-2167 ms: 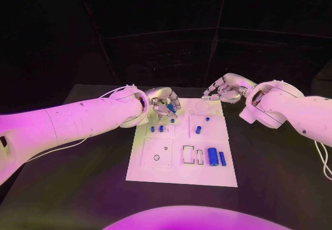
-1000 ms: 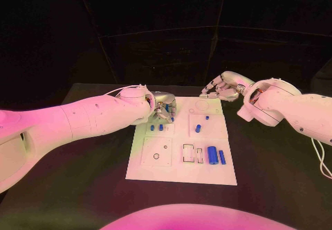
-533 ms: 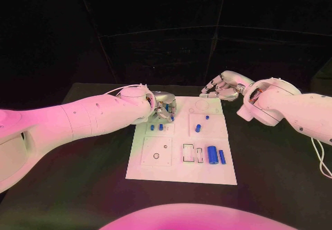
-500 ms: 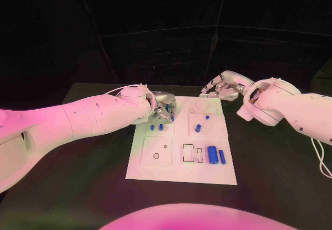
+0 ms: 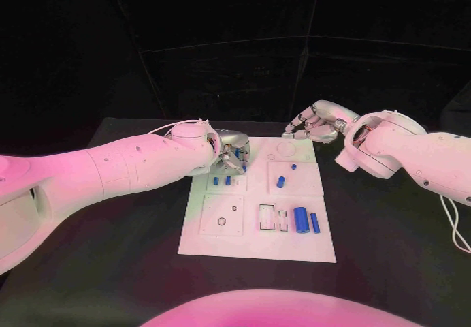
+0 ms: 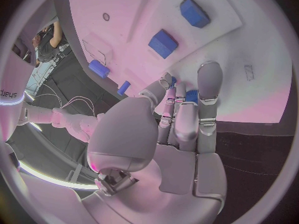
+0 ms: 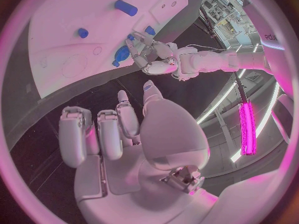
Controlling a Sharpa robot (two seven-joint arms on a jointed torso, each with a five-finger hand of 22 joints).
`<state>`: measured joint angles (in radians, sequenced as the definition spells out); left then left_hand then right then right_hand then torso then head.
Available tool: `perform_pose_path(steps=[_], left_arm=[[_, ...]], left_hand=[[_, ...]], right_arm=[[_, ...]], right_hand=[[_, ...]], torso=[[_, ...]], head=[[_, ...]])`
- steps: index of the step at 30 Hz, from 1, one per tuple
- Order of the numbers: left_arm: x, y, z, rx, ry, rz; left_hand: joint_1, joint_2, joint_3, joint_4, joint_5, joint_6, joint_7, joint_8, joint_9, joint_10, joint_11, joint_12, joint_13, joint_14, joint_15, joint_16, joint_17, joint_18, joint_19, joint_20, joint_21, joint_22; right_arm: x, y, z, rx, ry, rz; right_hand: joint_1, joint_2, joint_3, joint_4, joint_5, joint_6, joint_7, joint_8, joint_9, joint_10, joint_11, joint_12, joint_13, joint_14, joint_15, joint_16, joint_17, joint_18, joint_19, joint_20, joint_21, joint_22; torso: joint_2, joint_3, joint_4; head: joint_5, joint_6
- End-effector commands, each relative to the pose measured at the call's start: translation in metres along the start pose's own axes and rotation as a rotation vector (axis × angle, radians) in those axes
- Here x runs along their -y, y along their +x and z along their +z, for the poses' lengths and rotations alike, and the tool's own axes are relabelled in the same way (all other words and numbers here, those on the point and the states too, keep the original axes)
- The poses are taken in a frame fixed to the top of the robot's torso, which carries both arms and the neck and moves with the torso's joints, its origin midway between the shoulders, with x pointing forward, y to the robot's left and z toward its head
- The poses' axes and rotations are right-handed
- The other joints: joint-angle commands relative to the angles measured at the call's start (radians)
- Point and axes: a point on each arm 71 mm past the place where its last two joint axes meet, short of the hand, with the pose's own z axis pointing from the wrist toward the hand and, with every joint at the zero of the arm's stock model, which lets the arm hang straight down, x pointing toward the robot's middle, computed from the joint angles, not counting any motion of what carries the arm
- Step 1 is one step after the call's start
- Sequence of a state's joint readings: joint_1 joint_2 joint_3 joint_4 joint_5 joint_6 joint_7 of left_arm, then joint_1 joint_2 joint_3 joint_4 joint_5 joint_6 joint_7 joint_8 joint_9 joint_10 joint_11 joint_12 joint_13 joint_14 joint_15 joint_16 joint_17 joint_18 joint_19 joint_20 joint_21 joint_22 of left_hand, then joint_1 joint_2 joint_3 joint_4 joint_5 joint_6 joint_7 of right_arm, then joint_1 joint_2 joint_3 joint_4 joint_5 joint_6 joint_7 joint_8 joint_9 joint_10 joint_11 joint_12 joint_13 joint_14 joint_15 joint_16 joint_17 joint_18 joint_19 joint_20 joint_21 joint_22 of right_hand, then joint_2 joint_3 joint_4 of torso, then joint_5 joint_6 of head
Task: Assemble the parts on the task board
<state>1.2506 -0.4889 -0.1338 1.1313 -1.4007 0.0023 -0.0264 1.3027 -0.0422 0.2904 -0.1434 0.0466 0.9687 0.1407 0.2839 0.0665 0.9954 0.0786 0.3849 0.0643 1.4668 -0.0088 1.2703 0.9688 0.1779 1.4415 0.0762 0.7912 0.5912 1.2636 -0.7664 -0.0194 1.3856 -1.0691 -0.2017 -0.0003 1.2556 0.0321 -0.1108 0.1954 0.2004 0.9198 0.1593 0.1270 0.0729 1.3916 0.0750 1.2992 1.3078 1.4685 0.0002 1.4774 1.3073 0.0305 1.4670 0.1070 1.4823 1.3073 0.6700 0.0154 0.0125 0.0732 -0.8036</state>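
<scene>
Since earlier the left robot hand (image 5: 231, 154) has dropped onto the task board (image 5: 257, 251), fingers pinching a blue part (image 6: 191, 95).

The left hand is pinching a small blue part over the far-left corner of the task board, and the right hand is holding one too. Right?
Not quite. The left hand does hold a small blue part at the task board's far-left corner, but the right hand holds nothing. The right wrist view shows its fingers curled in, with nothing between them, off the board's far edge.
</scene>
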Motion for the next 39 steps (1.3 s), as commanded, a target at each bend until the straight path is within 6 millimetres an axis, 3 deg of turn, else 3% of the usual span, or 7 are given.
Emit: perform_pose_path(steps=[1,10,20,33,39], left_arm=[[0.001,0.007,0.001,-0.044,0.009,0.005],[0.001,0.005,0.001,-0.010,0.016,0.004],[0.001,0.001,-0.003,0.059,0.049,-0.016],[-0.003,-0.010,-0.018,0.142,0.071,-0.056],[-0.009,-0.018,-0.032,0.169,0.070,-0.070]], left_hand=[[-0.007,0.003,0.010,0.001,0.002,0.007,0.002,-0.004,-0.001,0.006,0.001,-0.006,-0.002,0.009,-0.006,0.002,-0.002,-0.016,0.008,0.000,0.008,0.002],[0.021,0.059,0.090,-0.019,0.002,0.046,-0.002,-0.010,0.002,0.050,-0.007,-0.030,-0.001,0.010,-0.012,0.011,-0.004,-0.019,0.010,-0.005,0.030,0.030],[0.004,0.052,0.145,-0.036,0.002,0.054,0.002,-0.031,0.001,0.066,-0.004,-0.067,-0.001,0.009,-0.010,0.019,-0.010,-0.022,0.009,-0.004,0.043,0.046],[-0.004,0.043,0.156,-0.041,0.002,0.055,0.004,-0.037,0.001,0.070,-0.002,-0.076,-0.001,0.009,-0.009,0.021,-0.011,-0.024,0.010,-0.004,0.052,0.058],[-0.009,0.038,0.159,-0.043,0.002,0.056,0.005,-0.040,0.001,0.072,-0.002,-0.081,-0.001,0.009,-0.008,0.023,-0.011,-0.024,0.010,-0.003,0.055,0.062]], right_arm=[[-0.002,-0.001,0.001,0.006,-0.009,-0.002],[-0.002,-0.001,0.001,0.005,-0.010,-0.002],[-0.002,0.000,0.002,0.004,-0.011,-0.002],[-0.001,-0.001,0.001,0.007,-0.004,-0.002],[0.000,-0.002,0.001,0.008,-0.002,-0.003]], right_hand=[[0.005,0.001,-0.006,0.000,0.007,-0.007,0.001,0.004,-0.001,-0.008,-0.002,-0.001,0.005,0.063,-0.004,-0.006,0.080,0.013,-0.003,-0.003,-0.005,0.067],[0.005,0.001,-0.006,0.000,0.007,-0.007,0.001,0.004,-0.001,-0.008,-0.002,-0.001,0.005,0.063,-0.004,-0.006,0.080,0.013,-0.003,-0.003,-0.005,0.067],[0.005,0.001,-0.006,0.000,0.007,-0.007,0.001,0.004,-0.001,-0.008,-0.002,-0.001,0.005,0.063,-0.004,-0.006,0.080,0.013,-0.003,-0.003,-0.005,0.067],[0.007,0.002,-0.007,0.001,0.008,-0.007,0.001,0.004,-0.001,-0.007,-0.002,0.000,0.005,0.063,-0.004,-0.006,0.080,0.013,-0.003,-0.003,-0.005,0.066],[0.007,0.002,-0.007,0.001,0.008,-0.007,0.001,0.004,-0.001,-0.007,-0.002,0.000,0.005,0.063,-0.004,-0.006,0.080,0.013,-0.003,-0.003,-0.005,0.066]], torso=[[0.000,0.0002,-0.0004],[0.000,-0.0002,0.0011],[-0.001,-0.0005,0.0010],[-0.002,-0.0009,0.0040],[-0.002,-0.0005,0.0022]], head=[[0.000,-0.001],[-0.001,0.000],[0.000,0.003],[0.003,0.007],[0.008,0.012]])
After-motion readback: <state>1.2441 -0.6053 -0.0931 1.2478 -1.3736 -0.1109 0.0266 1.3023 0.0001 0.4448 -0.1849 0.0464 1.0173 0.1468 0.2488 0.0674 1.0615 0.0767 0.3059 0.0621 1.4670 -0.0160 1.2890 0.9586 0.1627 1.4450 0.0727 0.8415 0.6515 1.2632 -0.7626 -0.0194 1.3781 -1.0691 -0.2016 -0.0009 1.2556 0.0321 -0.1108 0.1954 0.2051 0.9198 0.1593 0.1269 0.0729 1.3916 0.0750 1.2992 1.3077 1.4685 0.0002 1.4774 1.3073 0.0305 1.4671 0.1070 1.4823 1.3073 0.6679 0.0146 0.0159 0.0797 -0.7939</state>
